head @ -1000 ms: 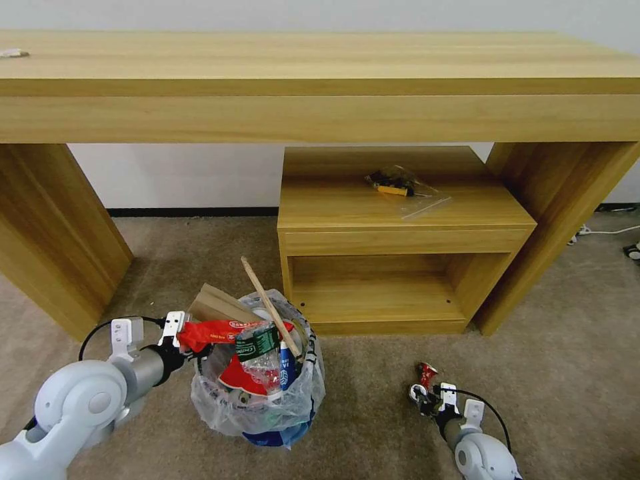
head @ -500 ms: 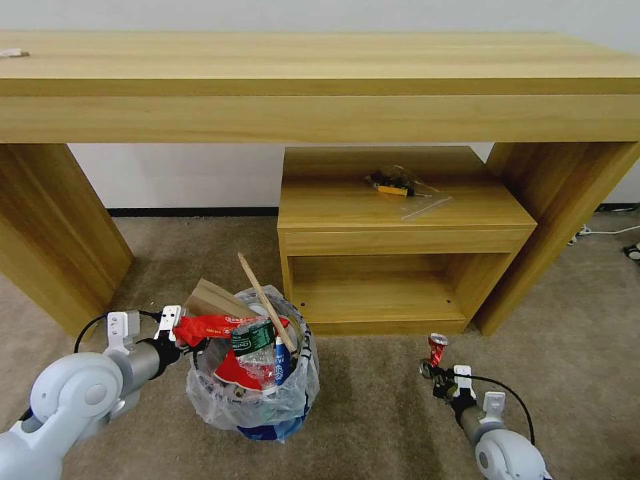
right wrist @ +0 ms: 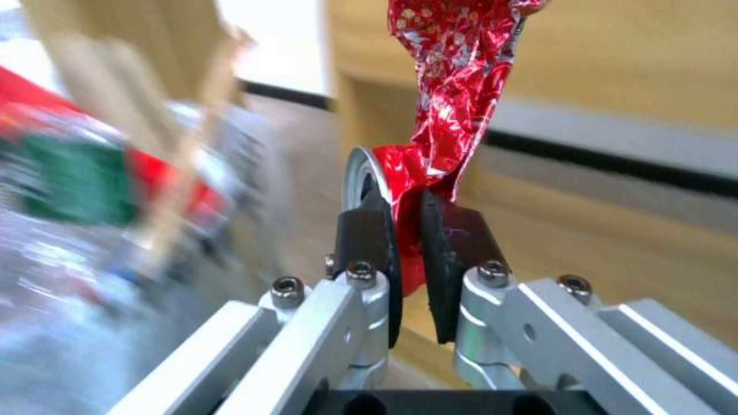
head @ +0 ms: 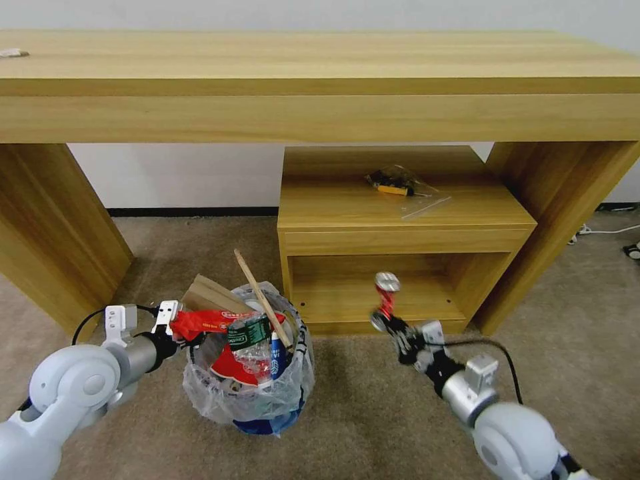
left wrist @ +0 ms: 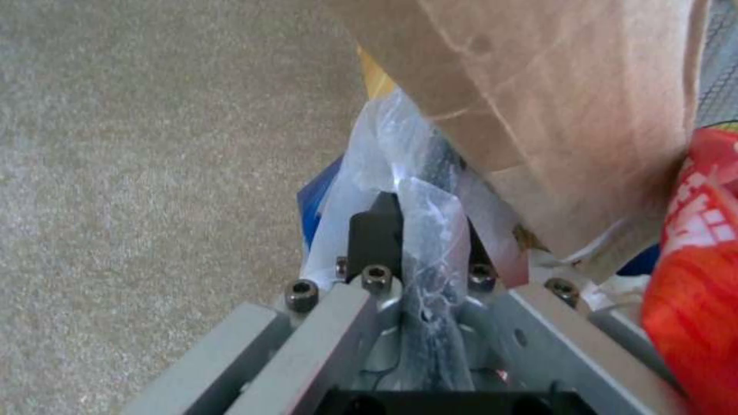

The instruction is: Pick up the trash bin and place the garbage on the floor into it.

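The trash bin (head: pixel 227 402) is a small blue bin lined with a crinkly plastic bag, and it sits low over the beige carpet floor (head: pixel 373 420). My left gripper (head: pixel 183 339) is shut on its rim and bag, seen close in the left wrist view (left wrist: pixel 407 227). Garbage fills the bin: cardboard (head: pixel 212 299), a stick (head: pixel 259 293), a red wrapper (head: pixel 212 323), a small bottle (head: pixel 251 341). To the bin's right, above the floor, my right gripper (head: pixel 387 327) is shut on a crushed red can (head: pixel 384 300); the right wrist view shows the can (right wrist: pixel 454 104) pinched between the pads (right wrist: pixel 368 236).
A long wooden desk (head: pixel 320 87) spans the back, with legs at left (head: pixel 53 233) and right (head: pixel 553 227). Under it stands a low wooden cabinet (head: pixel 400 227) with a black-yellow item in a clear bag (head: pixel 399 183) on top. A white cable (head: pixel 610 232) lies far right.
My right gripper has lifted the red can off the floor and carried it up and left towards the bin. The left gripper and the bin have shifted slightly left.
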{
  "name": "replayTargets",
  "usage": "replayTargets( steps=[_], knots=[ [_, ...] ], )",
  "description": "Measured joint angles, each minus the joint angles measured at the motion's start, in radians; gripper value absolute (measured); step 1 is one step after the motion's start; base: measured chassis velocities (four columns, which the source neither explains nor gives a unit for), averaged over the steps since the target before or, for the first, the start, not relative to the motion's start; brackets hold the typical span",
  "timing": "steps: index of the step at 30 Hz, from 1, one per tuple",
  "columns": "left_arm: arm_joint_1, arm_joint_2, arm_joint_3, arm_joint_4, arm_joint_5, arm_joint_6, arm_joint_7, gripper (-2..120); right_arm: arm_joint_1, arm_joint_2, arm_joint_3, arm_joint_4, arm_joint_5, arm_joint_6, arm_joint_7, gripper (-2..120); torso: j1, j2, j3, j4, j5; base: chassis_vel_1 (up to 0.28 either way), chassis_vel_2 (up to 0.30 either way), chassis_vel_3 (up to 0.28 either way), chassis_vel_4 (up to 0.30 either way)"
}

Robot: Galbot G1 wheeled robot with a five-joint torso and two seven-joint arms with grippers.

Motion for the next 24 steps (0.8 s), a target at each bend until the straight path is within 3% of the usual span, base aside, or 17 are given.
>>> replayTargets(
  steps=[4,9,12,24],
  knots=[
    [-0.039,0.013,0.017,0.019,0.002,0.000,0.022,0,0.151,-0.064,-0.094,0.036,0.108,-0.037,0.003,7,0.000,0.000,0.000,0.0002,0.0000,0.000,0.000,0.000,0.000],
    [-0.077,0.027,0.032,0.037,0.002,0.000,0.043,0,0.264,-0.099,-0.149,0.047,0.196,-0.066,-0.020,7,0.000,0.000,0.000,0.0000,0.0001,0.000,0.000,0.000,0.000],
    [-0.104,0.038,0.045,0.050,-0.006,0.000,0.056,0,0.351,-0.112,-0.232,0.058,0.264,-0.081,-0.029,7,0.000,0.000,0.000,0.0000,-0.0003,0.000,0.000,0.000,0.000],
    [-0.140,0.072,0.063,0.054,-0.058,0.000,0.052,0,0.608,-0.004,-0.469,-0.031,0.322,-0.130,-0.015,7,0.000,0.000,0.000,0.0000,-0.0003,0.000,0.000,0.000,0.000]
  ],
)
